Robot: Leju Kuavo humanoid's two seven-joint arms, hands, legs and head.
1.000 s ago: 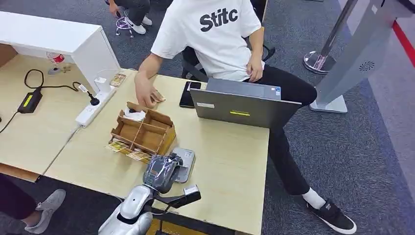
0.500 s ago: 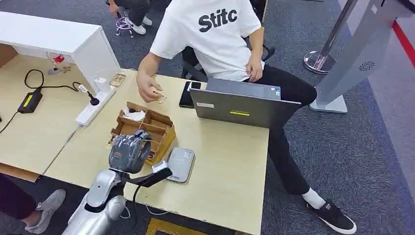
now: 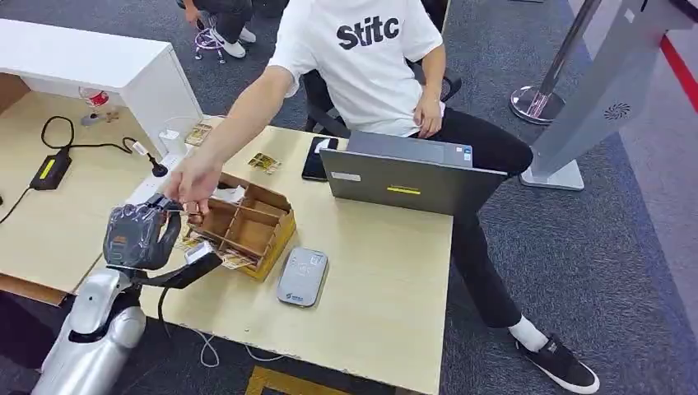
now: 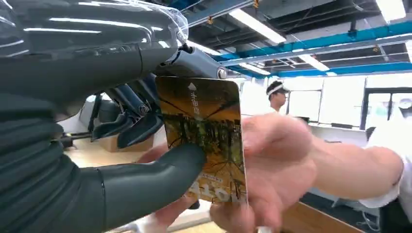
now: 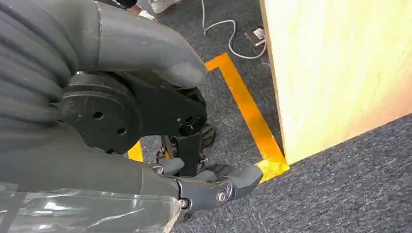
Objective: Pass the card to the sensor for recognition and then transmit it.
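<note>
My left hand (image 3: 140,234) is raised over the table's left part, beside the cardboard box (image 3: 247,222). In the left wrist view it pinches a yellow-brown printed card (image 4: 204,131) between the thumb (image 4: 160,170) and the fingers. A person's hand (image 4: 277,165) closes on the same card from the other side; from the head camera that hand (image 3: 193,185) meets my fingers. The grey card sensor (image 3: 302,276) lies flat on the table to the right of my hand. My right hand (image 5: 194,179) hangs beside the table edge above the carpet, fingers apart, holding nothing.
A person in a white T-shirt (image 3: 362,58) sits behind the table at a grey laptop (image 3: 407,177). A phone (image 3: 317,158) and loose cards (image 3: 263,162) lie near it. A power strip (image 3: 156,183) and cables run along the left. Yellow floor tape (image 5: 248,107) marks the carpet.
My left hand has swung from over the sensor to the left and upward with the card. The person's hand has left the loose cards and reached across to my hand.
</note>
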